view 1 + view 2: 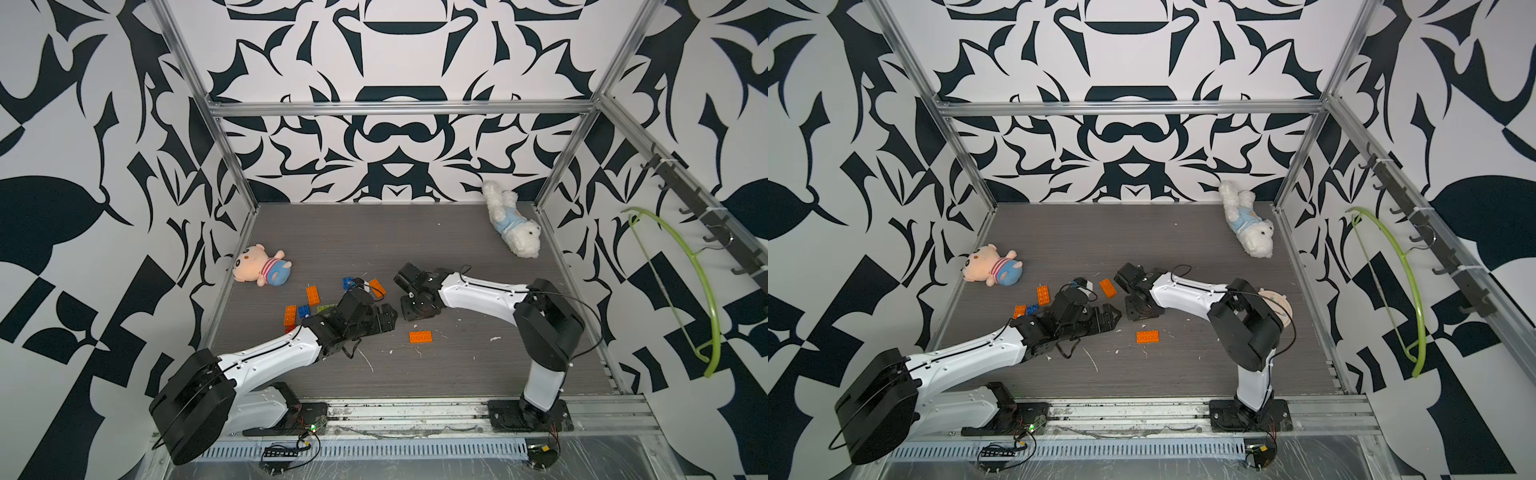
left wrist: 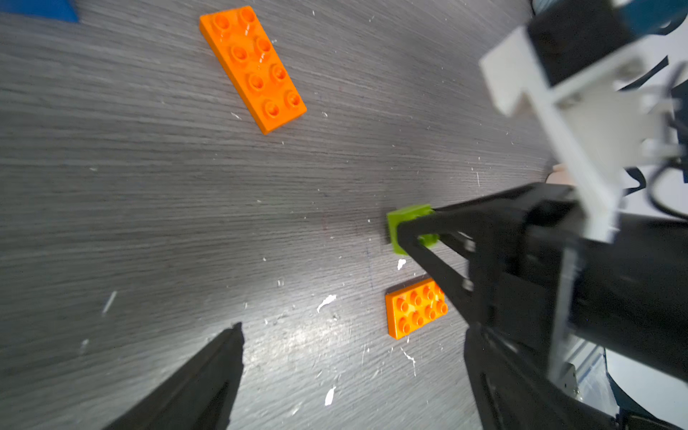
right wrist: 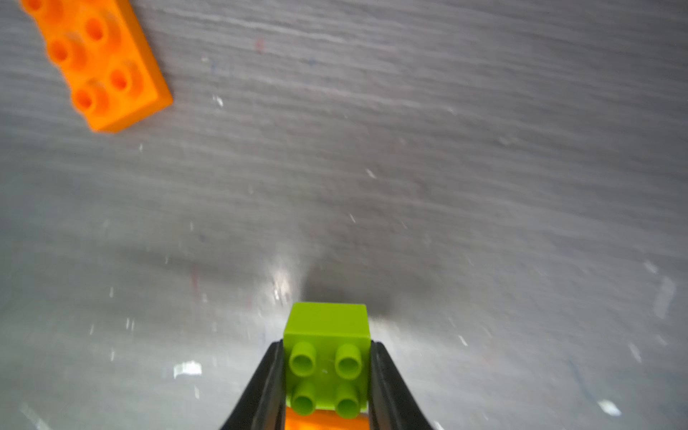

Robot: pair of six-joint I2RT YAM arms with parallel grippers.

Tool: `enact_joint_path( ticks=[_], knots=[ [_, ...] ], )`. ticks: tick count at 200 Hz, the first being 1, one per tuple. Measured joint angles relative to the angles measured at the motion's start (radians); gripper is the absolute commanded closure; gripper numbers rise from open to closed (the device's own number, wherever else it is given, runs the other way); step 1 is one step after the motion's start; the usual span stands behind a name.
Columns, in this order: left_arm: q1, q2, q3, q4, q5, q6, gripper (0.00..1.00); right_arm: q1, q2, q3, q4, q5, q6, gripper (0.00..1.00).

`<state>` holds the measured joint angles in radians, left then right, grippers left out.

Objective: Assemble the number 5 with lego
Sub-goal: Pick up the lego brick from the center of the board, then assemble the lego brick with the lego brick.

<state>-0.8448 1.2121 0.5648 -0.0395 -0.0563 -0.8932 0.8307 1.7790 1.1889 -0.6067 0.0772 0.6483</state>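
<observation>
My right gripper [image 3: 327, 350] is shut on a small lime green square lego brick [image 3: 327, 322], studs facing the camera, close over the table; a strip of orange [image 3: 324, 420] shows just behind it. In the left wrist view the same green brick [image 2: 407, 223] sits between the right arm's black fingers, beside an orange brick [image 2: 415, 307]. My left gripper [image 2: 353, 335] stands wide open over bare table with nothing between its fingers. In both top views the two grippers [image 1: 388, 318] [image 1: 415, 309] nearly meet at mid-table. Loose orange [image 1: 420, 336] [image 1: 313, 295] and blue [image 1: 304, 311] bricks lie around them.
A long orange plate [image 2: 253, 67] lies ahead of the left gripper. A pink plush doll [image 1: 259, 266] lies at the left wall and a white plush dog [image 1: 513, 224] at the back right. The grey table [image 1: 457, 374] is boxed in by metal frame posts.
</observation>
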Motion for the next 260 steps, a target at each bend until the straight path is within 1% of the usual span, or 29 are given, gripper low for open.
enact_joint_path(
  ticks=[40, 63, 98, 143, 260],
  knots=[
    [-0.071, 0.057, 0.0, 0.051, 0.003, -0.023, 0.01, 0.0, -0.208, -0.119, -0.036, 0.0, 0.026, 0.67],
    [-0.109, 0.097, 0.002, 0.07, -0.005, -0.04, 0.01, 0.0, -0.259, -0.168, -0.048, -0.011, 0.045, 0.67],
    [-0.122, 0.107, 0.002, 0.11, -0.006, -0.063, 0.01, 0.005, -0.242, -0.209, -0.046, -0.032, 0.066, 0.67],
    [-0.126, 0.167, 0.002, 0.145, 0.002, -0.092, 0.01, 0.015, -0.206, -0.214, -0.022, -0.049, 0.08, 0.67],
    [-0.126, 0.169, 0.008, 0.144, -0.011, -0.102, 0.01, 0.055, -0.165, -0.204, 0.003, -0.058, 0.084, 0.67]
  ],
)
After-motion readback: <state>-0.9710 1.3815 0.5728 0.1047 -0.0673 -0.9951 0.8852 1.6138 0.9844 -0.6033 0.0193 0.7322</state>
